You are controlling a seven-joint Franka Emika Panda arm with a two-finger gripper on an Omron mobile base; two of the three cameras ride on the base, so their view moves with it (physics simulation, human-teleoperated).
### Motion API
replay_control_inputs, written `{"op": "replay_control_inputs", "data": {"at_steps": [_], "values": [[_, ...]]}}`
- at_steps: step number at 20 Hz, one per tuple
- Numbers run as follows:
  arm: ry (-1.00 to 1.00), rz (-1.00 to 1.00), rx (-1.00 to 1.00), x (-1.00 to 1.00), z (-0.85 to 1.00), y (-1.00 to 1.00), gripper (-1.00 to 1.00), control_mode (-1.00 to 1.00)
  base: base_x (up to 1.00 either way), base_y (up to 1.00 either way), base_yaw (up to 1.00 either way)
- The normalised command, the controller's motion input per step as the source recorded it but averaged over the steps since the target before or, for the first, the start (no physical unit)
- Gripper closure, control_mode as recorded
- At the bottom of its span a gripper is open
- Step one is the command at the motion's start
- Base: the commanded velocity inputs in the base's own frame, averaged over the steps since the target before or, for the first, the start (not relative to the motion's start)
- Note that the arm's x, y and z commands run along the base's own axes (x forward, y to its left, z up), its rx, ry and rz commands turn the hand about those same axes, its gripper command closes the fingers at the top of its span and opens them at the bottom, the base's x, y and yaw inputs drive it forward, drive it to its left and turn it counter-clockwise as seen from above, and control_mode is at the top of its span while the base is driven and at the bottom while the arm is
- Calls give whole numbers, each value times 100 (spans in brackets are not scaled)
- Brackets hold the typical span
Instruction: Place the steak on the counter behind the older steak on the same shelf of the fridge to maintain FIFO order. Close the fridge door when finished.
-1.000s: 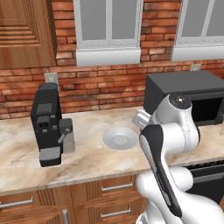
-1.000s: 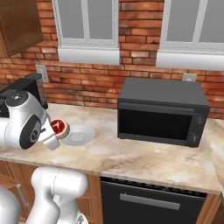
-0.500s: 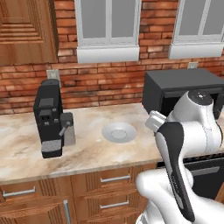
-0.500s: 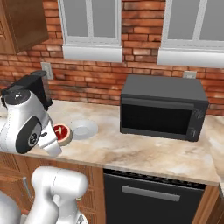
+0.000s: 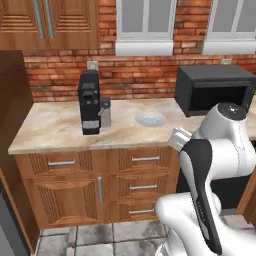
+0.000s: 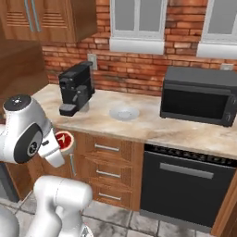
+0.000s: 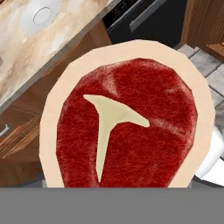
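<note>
The steak (image 7: 122, 122), bright red with a cream fat rim and a pale T-shaped streak, sits right before the hand camera and hides the fingertips. In the right base view the steak (image 6: 64, 140) hangs in the air in front of the wooden drawers, below the edge of the counter (image 6: 152, 127). My gripper (image 6: 58, 145) is shut on it at the end of the white arm. From the left base side my hand (image 5: 180, 139) shows beside the counter (image 5: 55, 127). The older steak and the shelf are out of view.
On the counter stand a white plate (image 5: 150, 119) (image 6: 124, 113), a black coffee machine (image 5: 91, 102) (image 6: 75, 88) and a black microwave (image 5: 215, 90) (image 6: 201, 95). A black dishwasher (image 6: 185, 185) sits under the counter. A tall brown wood panel (image 5: 12, 130) rises at the left.
The whole picture has shifted: the base has backed away from the counter, so drawers and floor now show. The steak has stayed in my gripper and is now off the counter.
</note>
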Motion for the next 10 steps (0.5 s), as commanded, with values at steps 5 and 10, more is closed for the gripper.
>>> {"op": "replay_control_inputs", "data": {"at_steps": [5,10], "values": [[0,0,0,0,0,0,100,100,-93,26,34],[0,0,0,0,0,0,100,100,-89,21,41]]}}
